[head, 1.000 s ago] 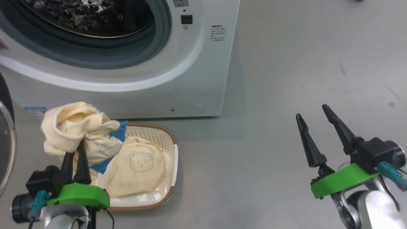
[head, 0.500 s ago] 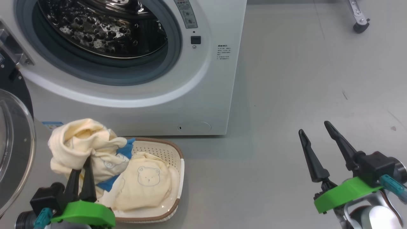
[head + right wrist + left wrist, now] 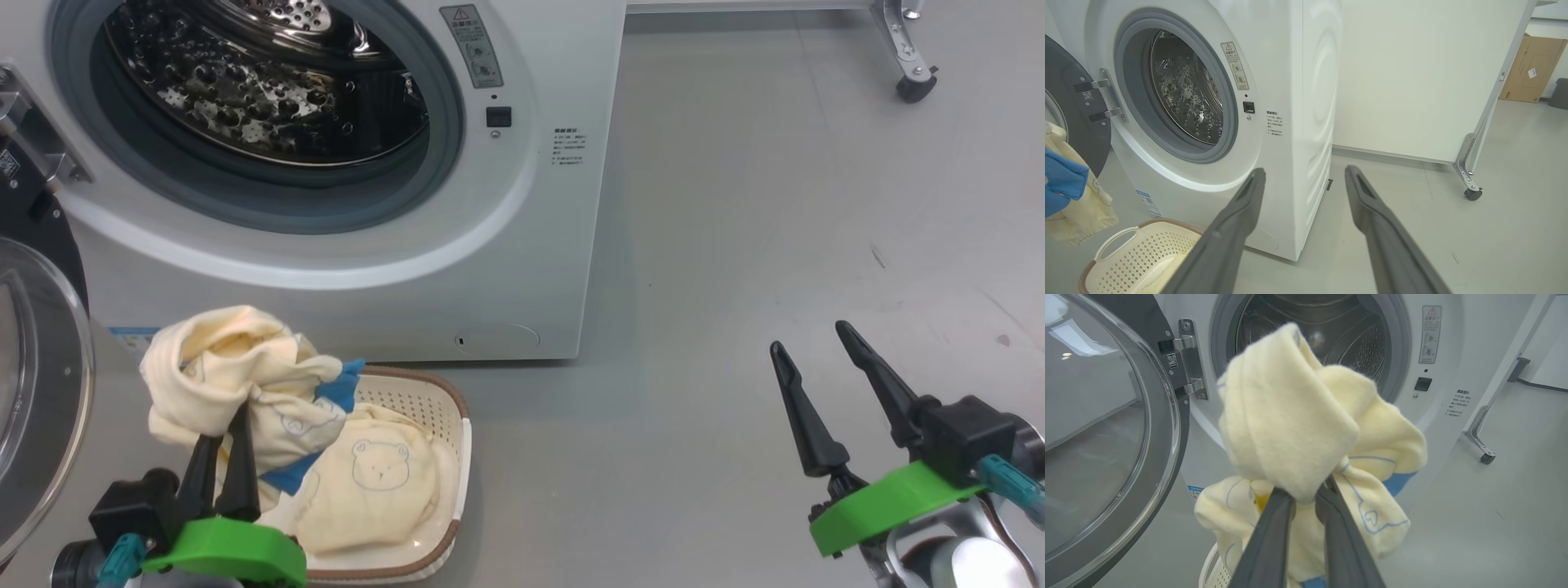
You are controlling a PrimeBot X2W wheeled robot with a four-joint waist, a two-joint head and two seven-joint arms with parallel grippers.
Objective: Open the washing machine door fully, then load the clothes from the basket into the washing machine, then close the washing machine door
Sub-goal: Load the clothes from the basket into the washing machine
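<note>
Door [image 3: 37,384] wide — left hand [image 3: 227,425] holds clothes [image 3: 212,359].

The floor [image 3: 775,204] is smooth and grey, with a few small dark marks. A big white board [image 3: 1412,73] stands on a metal leg [image 3: 1479,136] with a black wheel [image 3: 1473,193]. Far back sits a brown box [image 3: 1531,73] beside a dark thing [image 3: 1560,93], maybe a bin.
</note>
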